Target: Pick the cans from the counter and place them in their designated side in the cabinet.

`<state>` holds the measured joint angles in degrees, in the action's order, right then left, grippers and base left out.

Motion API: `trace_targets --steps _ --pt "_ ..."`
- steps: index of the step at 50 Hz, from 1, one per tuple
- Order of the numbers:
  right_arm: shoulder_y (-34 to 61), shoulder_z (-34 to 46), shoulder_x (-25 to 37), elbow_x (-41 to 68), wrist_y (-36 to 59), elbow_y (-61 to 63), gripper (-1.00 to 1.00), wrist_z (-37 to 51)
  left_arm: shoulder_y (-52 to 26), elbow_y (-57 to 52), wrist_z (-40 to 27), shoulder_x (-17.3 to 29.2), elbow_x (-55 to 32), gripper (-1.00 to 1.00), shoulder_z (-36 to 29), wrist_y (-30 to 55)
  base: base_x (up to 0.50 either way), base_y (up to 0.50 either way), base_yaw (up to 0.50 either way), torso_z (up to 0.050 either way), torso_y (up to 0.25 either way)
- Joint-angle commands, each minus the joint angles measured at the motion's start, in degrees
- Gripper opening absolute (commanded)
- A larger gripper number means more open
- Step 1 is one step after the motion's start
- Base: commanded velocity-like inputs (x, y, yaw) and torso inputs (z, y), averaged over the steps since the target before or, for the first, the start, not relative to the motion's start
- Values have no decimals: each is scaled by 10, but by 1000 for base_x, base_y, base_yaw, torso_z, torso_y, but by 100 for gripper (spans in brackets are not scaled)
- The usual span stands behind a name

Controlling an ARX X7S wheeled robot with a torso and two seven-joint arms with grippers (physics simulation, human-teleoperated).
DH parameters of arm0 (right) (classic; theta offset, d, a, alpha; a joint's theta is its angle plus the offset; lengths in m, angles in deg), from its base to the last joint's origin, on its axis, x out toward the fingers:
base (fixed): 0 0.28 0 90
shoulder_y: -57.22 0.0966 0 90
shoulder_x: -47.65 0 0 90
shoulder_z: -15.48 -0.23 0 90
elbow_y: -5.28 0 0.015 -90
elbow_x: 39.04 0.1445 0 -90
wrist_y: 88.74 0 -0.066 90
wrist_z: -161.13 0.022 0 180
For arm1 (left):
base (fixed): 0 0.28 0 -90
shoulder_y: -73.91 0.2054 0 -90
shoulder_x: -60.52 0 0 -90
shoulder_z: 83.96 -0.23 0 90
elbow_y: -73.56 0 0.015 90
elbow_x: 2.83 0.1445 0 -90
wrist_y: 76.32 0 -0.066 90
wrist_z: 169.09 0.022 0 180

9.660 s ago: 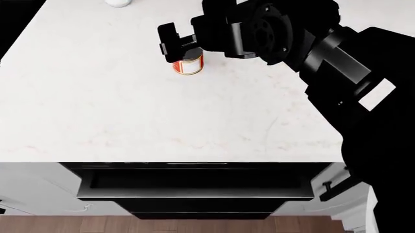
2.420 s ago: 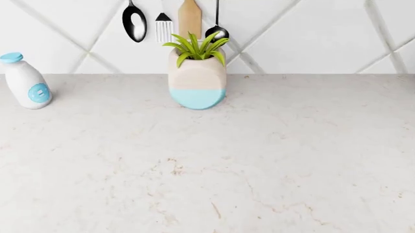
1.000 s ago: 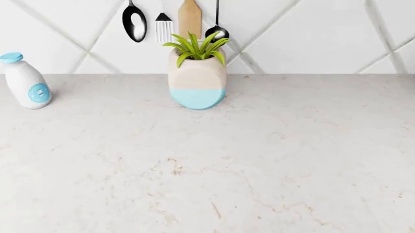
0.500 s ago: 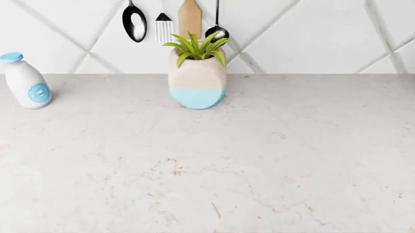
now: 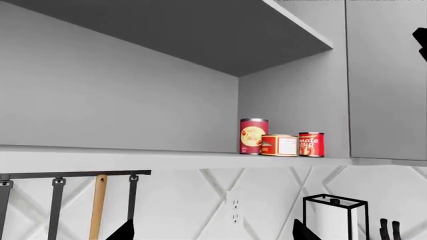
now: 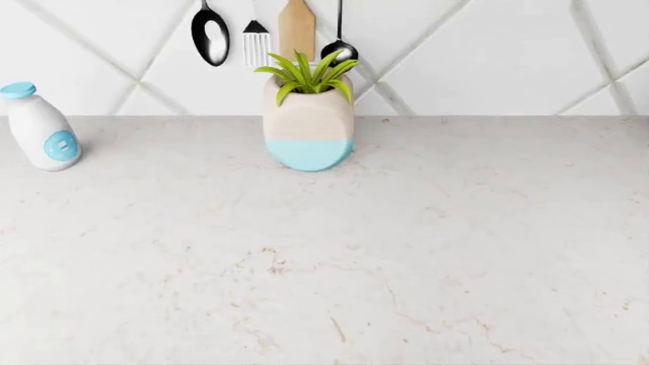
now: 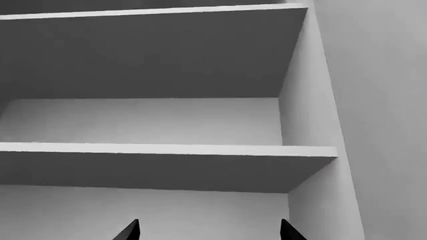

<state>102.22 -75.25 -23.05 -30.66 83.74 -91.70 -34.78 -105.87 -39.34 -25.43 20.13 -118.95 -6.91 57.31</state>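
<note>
In the left wrist view three cans stand together at the right end of the cabinet's lower shelf (image 5: 133, 159): a taller red can with a yellow label (image 5: 253, 136), a squat red-and-white can (image 5: 279, 145) and a small red can (image 5: 311, 144). My left gripper (image 5: 212, 235) is open below the shelf and apart from them, nothing between its fingertips (image 5: 123, 231). My right gripper (image 7: 209, 234) is open too, facing bare cabinet shelves (image 7: 167, 149). The counter (image 6: 324, 258) in the head view carries no cans, and neither gripper shows there.
A white bottle with a blue cap (image 6: 41, 128) and a potted plant (image 6: 308, 114) stand at the counter's back. Utensils (image 6: 210, 34) hang on the wall. Under the cabinet are a utensil rail (image 5: 73, 174), a wooden spatula (image 5: 98, 205) and a paper towel holder (image 5: 333, 217).
Since the oldest frame the head view has lifted from the counter's front, where my right gripper was around a can, to the back wall. The last seconds show no movement.
</note>
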Motion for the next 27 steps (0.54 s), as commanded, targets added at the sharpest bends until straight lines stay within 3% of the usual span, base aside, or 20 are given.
trace_targets --steps 1,10,12,13,15,18,27 --pt "0 -12 106 397 75 89 100 307 3 -4 -1 1 -1 100 2 -3 0 0 0 0 0" --pt "0 -3 201 495 75 80 100 330 6 -7 -3 3 -2 100 5 -7 0 0 0 0 0" --pt "0 8 201 623 75 65 100 448 7 -8 -3 3 -2 100 6 -8 0 0 0 0 0" --pt "0 11 203 641 75 58 100 460 8 -8 -3 3 -2 100 6 -9 0 0 0 0 0" --pt "-2 31 185 813 71 48 100 632 10 -10 -3 3 -2 100 7 -10 0 0 0 0 0" --pt "-116 38 195 1055 -15 149 100 874 14 -12 -4 4 -2 100 10 -13 0 0 0 0 0" --pt "-247 4 259 1182 -83 236 100 938 14 -12 -4 2 1 100 7 -13 0 0 0 0 0"
